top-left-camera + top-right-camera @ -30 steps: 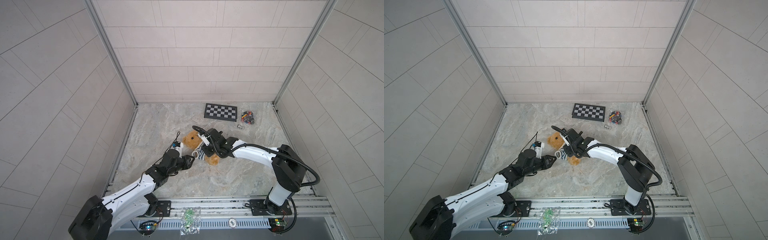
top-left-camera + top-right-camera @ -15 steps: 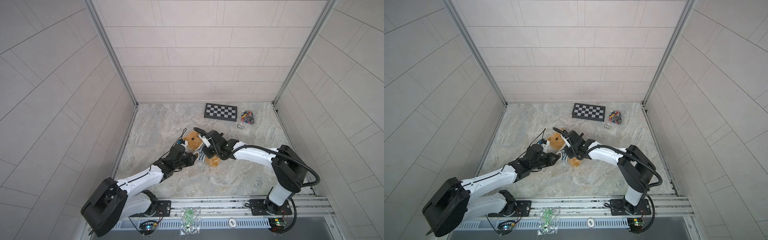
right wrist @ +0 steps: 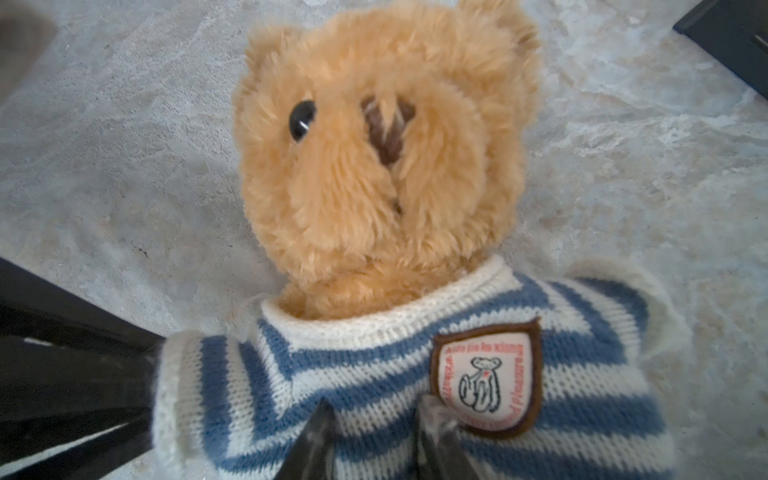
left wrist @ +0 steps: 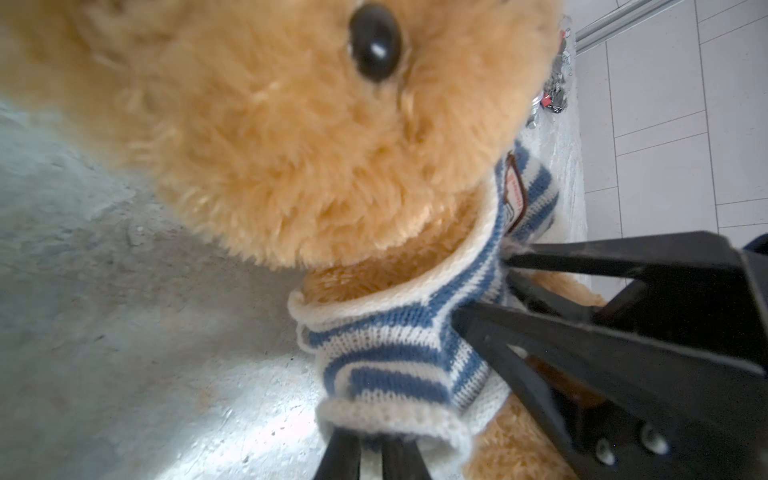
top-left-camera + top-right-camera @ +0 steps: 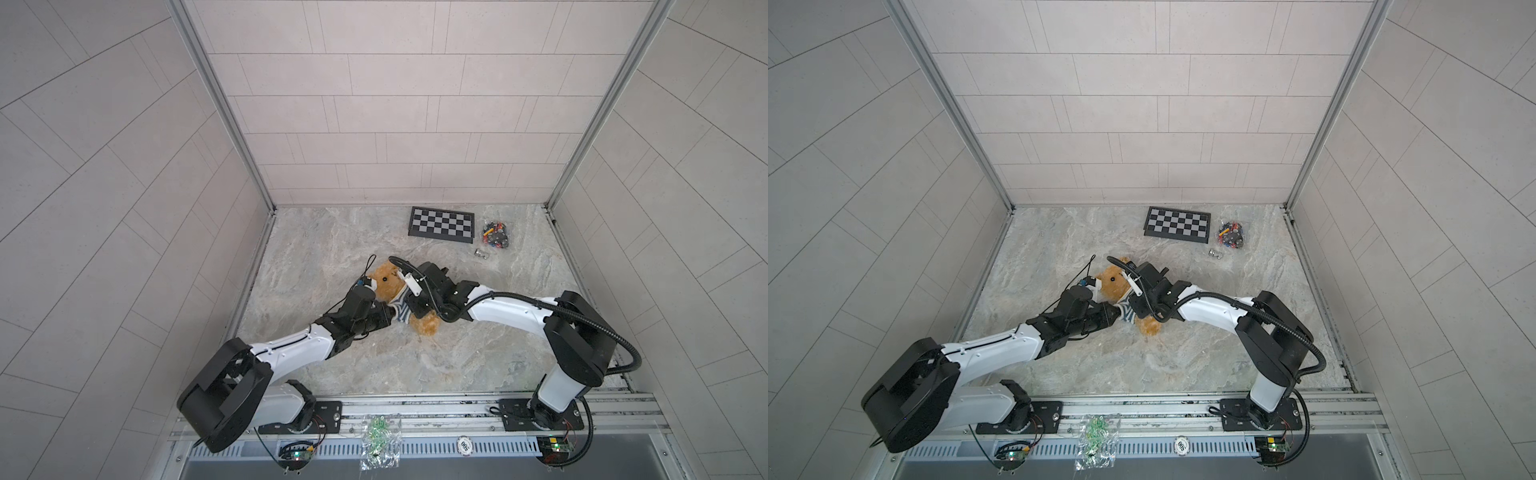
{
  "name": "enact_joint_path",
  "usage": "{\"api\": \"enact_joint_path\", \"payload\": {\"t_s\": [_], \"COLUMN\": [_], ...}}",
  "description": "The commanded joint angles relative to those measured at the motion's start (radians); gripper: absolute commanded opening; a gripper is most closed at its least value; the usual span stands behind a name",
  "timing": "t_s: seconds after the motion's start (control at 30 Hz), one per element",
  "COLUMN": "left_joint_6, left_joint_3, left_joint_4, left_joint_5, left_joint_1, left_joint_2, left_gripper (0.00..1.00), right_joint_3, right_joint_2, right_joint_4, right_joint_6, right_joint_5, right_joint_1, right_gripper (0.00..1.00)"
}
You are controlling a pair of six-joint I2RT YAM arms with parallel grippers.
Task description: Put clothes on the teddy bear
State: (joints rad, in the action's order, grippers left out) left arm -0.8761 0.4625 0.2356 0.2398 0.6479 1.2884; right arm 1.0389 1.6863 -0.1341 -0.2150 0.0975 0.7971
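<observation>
The golden-brown teddy bear (image 5: 388, 282) (image 3: 374, 145) lies on its back on the marble floor in both top views, head toward the back wall. A blue-and-white striped sweater (image 5: 401, 311) (image 3: 374, 361) sits over its neck and chest, with the badge (image 3: 486, 378) up. My left gripper (image 5: 388, 312) (image 4: 374, 440) is at the bear's sleeve cuff, with narrow jaws slightly apart in the sleeve opening and its tips hidden under the cuff. My right gripper (image 5: 409, 305) (image 3: 376, 411) comes from the other side and pinches the sweater's chest beside the badge.
A checkerboard (image 5: 441, 223) lies at the back, with a bag of small coloured parts (image 5: 494, 236) and a small metal piece (image 5: 481, 252) to its right. Tiled walls close in three sides. The arms' mounting rail (image 5: 415, 409) runs along the front, with a plastic bag (image 5: 378, 440) below it.
My left arm reached forward to the bear and its jaws went into the sleeve cuff. The right gripper stayed on the sweater's chest and narrowed a little.
</observation>
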Motion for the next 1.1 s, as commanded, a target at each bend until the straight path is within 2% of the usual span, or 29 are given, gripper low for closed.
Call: {"api": "enact_joint_path", "payload": {"t_s": [0.0, 0.13, 0.33, 0.5, 0.67, 0.8, 0.97, 1.07], "left_joint_6": [-0.026, -0.051, -0.094, -0.133, -0.172, -0.204, -0.245, -0.252], "left_joint_3": [0.032, 0.038, 0.047, 0.047, 0.036, 0.021, 0.008, 0.002], "left_joint_4": [0.041, 0.05, 0.025, 0.097, 0.144, 0.189, 0.268, 0.271], "left_joint_5": [-0.024, -0.047, -0.092, -0.09, -0.096, -0.099, -0.08, -0.089], "left_joint_1": [0.005, 0.018, 0.046, 0.065, 0.066, 0.065, 0.067, 0.07], "left_joint_2": [0.013, 0.043, 0.109, 0.166, 0.21, 0.247, 0.302, 0.305], "left_gripper": [0.16, 0.23, 0.23, 0.34, 0.39, 0.37, 0.26, 0.24], "right_joint_3": [-0.037, -0.046, -0.059, -0.066, -0.077, -0.089, -0.103, -0.105], "right_joint_2": [0.0, -0.005, -0.002, -0.001, 0.004, 0.008, 0.007, 0.006], "right_joint_4": [-0.062, -0.052, -0.037, -0.026, -0.014, 0.003, 0.02, 0.023], "right_joint_6": [-0.019, -0.025, -0.035, -0.043, -0.056, -0.069, -0.082, -0.084], "right_joint_5": [0.031, 0.037, 0.045, 0.048, 0.053, 0.06, 0.065, 0.065], "right_joint_1": [0.002, 0.004, 0.003, 0.004, 0.002, 0.001, -0.001, -0.002], "right_gripper": [0.33, 0.33, 0.33, 0.32, 0.32, 0.32, 0.31, 0.3]}}
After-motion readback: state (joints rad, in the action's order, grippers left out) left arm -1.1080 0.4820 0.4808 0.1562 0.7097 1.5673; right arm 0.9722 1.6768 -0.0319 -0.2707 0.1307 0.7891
